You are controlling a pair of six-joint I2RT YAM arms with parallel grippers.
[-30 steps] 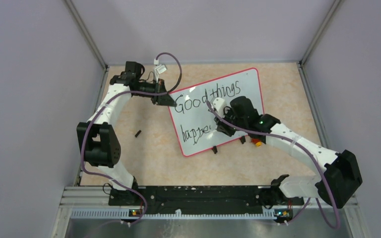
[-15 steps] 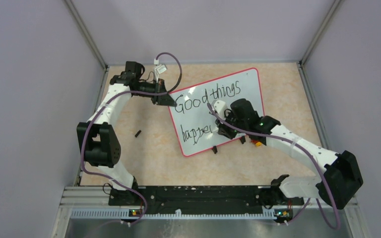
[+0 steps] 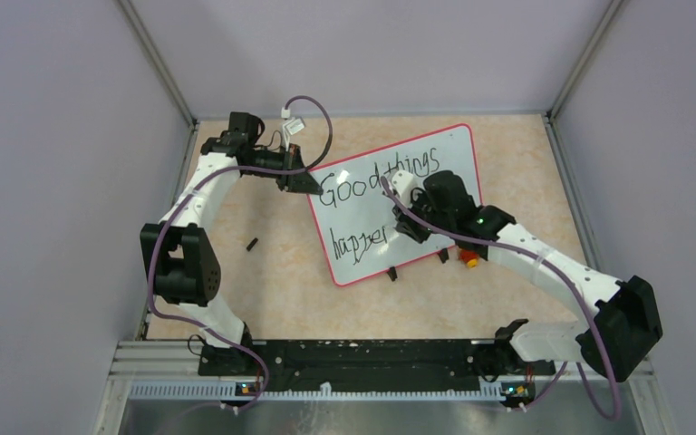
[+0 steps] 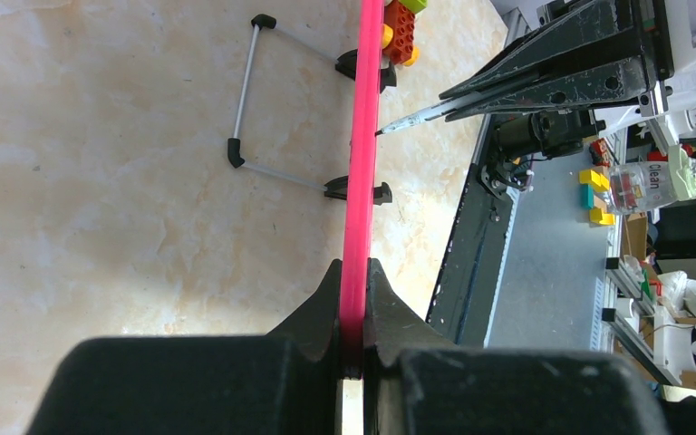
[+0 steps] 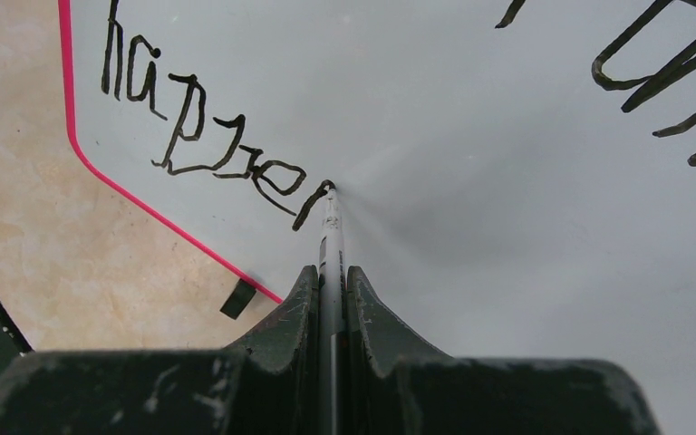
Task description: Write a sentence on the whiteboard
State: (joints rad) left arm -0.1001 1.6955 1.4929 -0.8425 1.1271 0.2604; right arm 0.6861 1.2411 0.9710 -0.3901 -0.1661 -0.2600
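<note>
The whiteboard [image 3: 453,163] lies tilted on the table, white with a red frame [image 4: 362,136]. The sentence [image 3: 376,177] reads "Good things" above a partial "happe" plus a fresh stroke [image 5: 204,136]. My left gripper [image 3: 301,181] is shut on the board's red frame at its far left corner, seen edge-on in the left wrist view [image 4: 354,299]. My right gripper [image 3: 408,228] is shut on a thin marker [image 5: 331,245] whose tip touches the board at the end of the lower line. The marker also shows in the left wrist view [image 4: 417,116].
A small black cap [image 3: 252,244] lies on the table left of the board. Coloured bricks [image 3: 469,260] sit by the board's near edge under my right arm. The board's black feet [image 3: 392,273] and wire stand [image 4: 245,91] stick out along that edge.
My right gripper has moved the marker slightly up and to the right along the lower line, adding a stroke after "happe". The left gripper and the board have not moved.
</note>
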